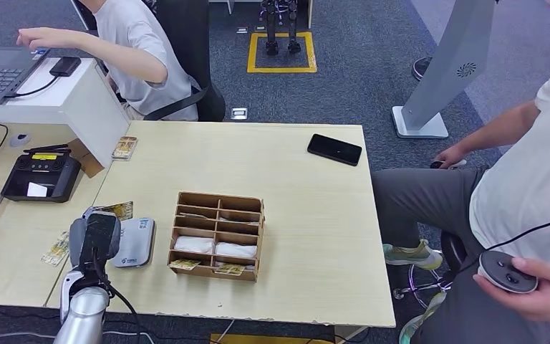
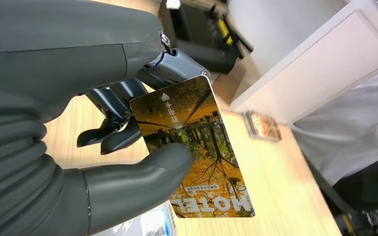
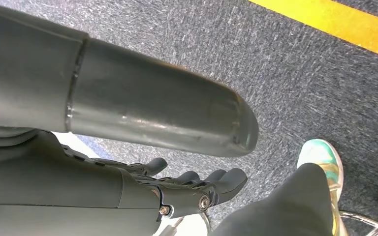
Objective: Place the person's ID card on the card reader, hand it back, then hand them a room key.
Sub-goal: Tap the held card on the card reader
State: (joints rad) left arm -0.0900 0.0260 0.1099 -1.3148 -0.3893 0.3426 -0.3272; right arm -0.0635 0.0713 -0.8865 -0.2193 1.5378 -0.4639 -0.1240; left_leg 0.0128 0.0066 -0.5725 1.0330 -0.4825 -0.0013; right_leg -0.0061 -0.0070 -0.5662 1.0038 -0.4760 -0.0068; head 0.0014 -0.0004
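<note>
We see a glossy card printed with autumn trees and the word HOTEL point(image 2: 197, 152) pinched in the left hand point(image 1: 94, 240), the thick grey thumb point(image 2: 142, 179) pressed on its face and the darker fingers point(image 2: 110, 135) behind it; the hand holds it above the left end of the pale wooden table point(image 1: 315, 236), just over a flat grey-white card reader point(image 1: 134, 244); beside the reader stands a brown cardboard compartment box point(image 1: 217, 235) with white packets and small cards in its near slots; a black phone point(image 1: 334, 149) lies near the far right corner, well apart; a small clear card case point(image 1: 124, 147) rests by the white raised counter point(image 1: 79, 107); the right hand point(image 3: 197, 189) hangs over dark carpet, fingers loosely apart and holding nothing; a seated person in a light shirt point(image 1: 515, 201) holds a round grey controller point(image 1: 505, 271)
</note>
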